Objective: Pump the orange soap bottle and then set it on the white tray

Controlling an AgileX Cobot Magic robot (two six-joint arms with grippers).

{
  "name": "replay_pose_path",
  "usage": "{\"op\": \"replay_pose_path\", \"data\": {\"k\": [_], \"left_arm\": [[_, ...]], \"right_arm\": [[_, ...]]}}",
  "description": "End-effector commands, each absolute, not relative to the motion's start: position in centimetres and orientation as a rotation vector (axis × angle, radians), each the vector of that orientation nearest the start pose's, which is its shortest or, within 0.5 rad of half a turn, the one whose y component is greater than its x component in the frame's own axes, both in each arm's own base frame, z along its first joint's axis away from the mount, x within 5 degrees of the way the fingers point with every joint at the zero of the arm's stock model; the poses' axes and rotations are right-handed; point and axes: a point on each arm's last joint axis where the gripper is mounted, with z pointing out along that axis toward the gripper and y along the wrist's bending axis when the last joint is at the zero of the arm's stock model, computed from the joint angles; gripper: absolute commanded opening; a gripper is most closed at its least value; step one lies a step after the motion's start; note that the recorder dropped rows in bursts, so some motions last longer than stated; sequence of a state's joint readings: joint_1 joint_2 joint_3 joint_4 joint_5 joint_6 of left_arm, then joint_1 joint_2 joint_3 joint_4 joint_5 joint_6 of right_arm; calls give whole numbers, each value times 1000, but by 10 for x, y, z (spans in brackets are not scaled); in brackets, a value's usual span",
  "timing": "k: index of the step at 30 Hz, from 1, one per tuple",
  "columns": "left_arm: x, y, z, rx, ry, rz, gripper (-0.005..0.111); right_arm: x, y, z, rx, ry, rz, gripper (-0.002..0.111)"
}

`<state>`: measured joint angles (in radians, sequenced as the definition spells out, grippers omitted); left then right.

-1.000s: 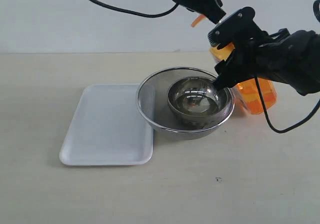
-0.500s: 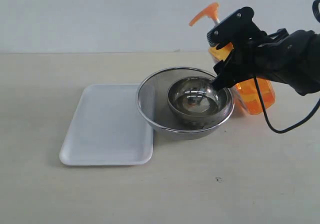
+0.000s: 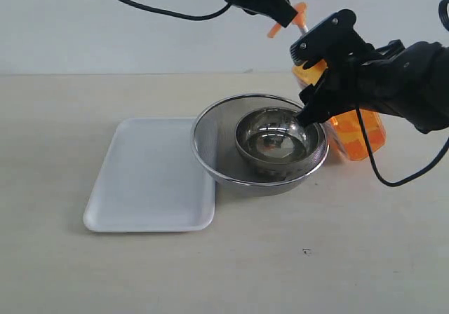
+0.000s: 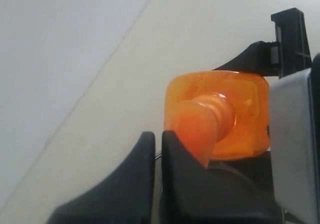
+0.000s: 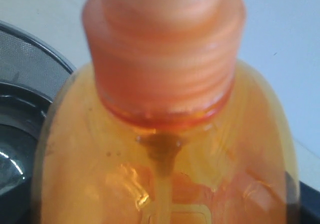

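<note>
Pumping step: my closed, empty left gripper (image 3: 284,18) touches the pump (image 3: 300,10) while my right gripper (image 3: 317,83) clamps the bottle (image 3: 361,135) on the surface to the right of the strainer (image 3: 203,153), so next I press straight down.

Left arm reaches in from above, its end effector (image 3: 283,16) angled downward, fingers (image 4: 145,184) pressed together. Right arm extends from the right, its end effector (image 3: 312,83) spread wide, clamping the orange soap bottle (image 3: 361,135)
</note>
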<state>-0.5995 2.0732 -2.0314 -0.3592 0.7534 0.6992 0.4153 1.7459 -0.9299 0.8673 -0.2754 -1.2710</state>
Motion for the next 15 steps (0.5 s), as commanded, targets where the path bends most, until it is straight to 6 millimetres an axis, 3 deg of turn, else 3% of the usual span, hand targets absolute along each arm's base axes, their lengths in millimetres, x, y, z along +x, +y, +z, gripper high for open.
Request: {"op": "replay_pose_path", "data": {"k": [1, 15], "left_arm": [[392, -294, 331, 1185, 1884, -385, 5], [387, -301, 336, 1184, 1836, -480, 5]], "right_arm": [[335, 135, 185, -762, 2067, -119, 0], [335, 136, 185, -763, 2068, -117, 0]]}}
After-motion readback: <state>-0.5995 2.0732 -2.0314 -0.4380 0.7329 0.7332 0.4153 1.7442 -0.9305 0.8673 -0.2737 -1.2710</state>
